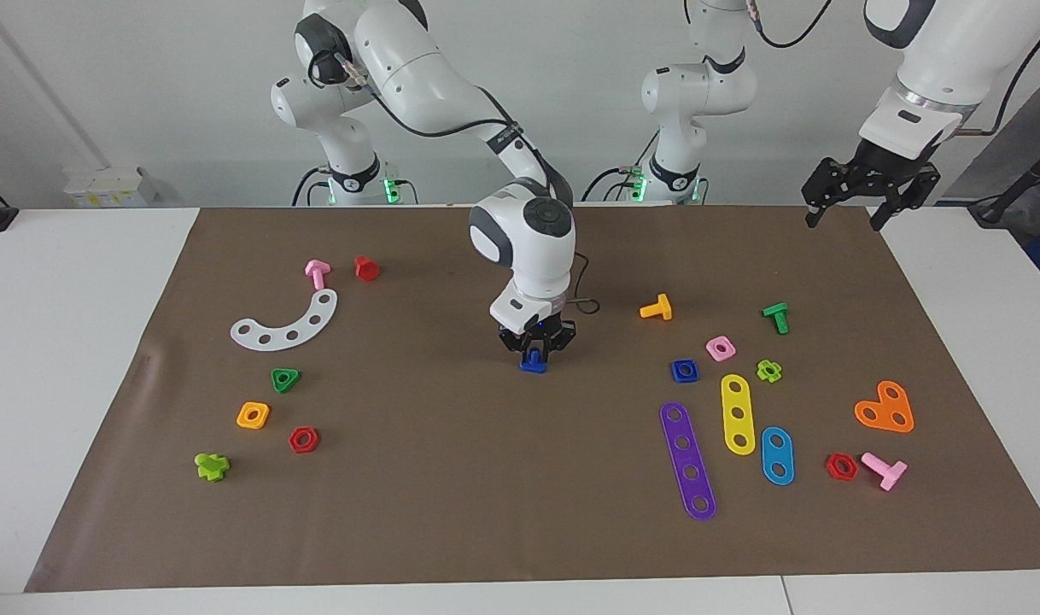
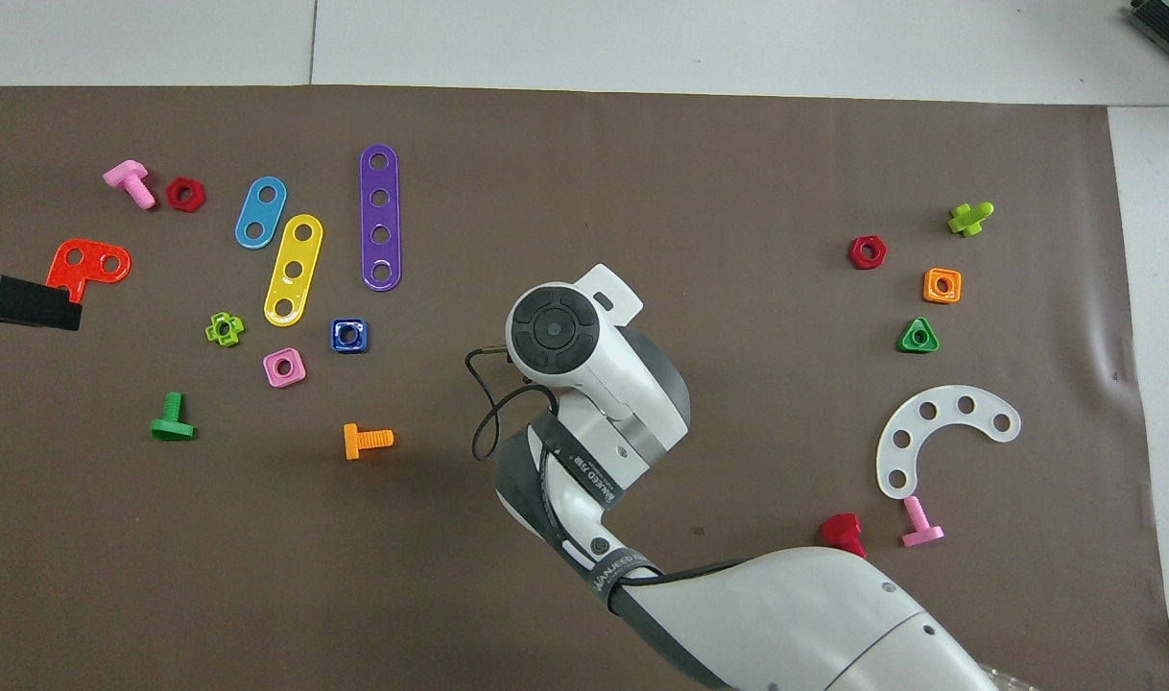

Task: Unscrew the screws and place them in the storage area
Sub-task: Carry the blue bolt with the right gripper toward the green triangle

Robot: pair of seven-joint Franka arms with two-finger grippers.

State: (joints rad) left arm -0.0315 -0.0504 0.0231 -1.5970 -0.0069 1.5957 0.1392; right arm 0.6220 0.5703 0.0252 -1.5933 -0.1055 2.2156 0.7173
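The dark-blue screw (image 1: 533,366) is at the middle of the brown mat, head down, at or just above the mat. My right gripper (image 1: 534,354) points straight down and is closing on its shank. In the overhead view the right wrist (image 2: 553,331) hides the screw. The storage area lies toward the right arm's end: white curved strip (image 1: 288,323), green triangle nut (image 1: 285,379), orange square nut (image 1: 253,415), red hexagon nut (image 1: 303,439). My left gripper (image 1: 853,209) waits, open and empty, raised over the mat's edge at the left arm's end; only its tip shows in the overhead view (image 2: 23,299).
A pink bolt (image 1: 317,273) and a red bolt (image 1: 366,268) lie beside the white strip, a lime bolt (image 1: 212,465) near the red nut. Toward the left arm's end lie an orange bolt (image 1: 657,307), a dark-blue square nut (image 1: 684,370), straight strips (image 1: 688,459) and an orange heart (image 1: 885,408).
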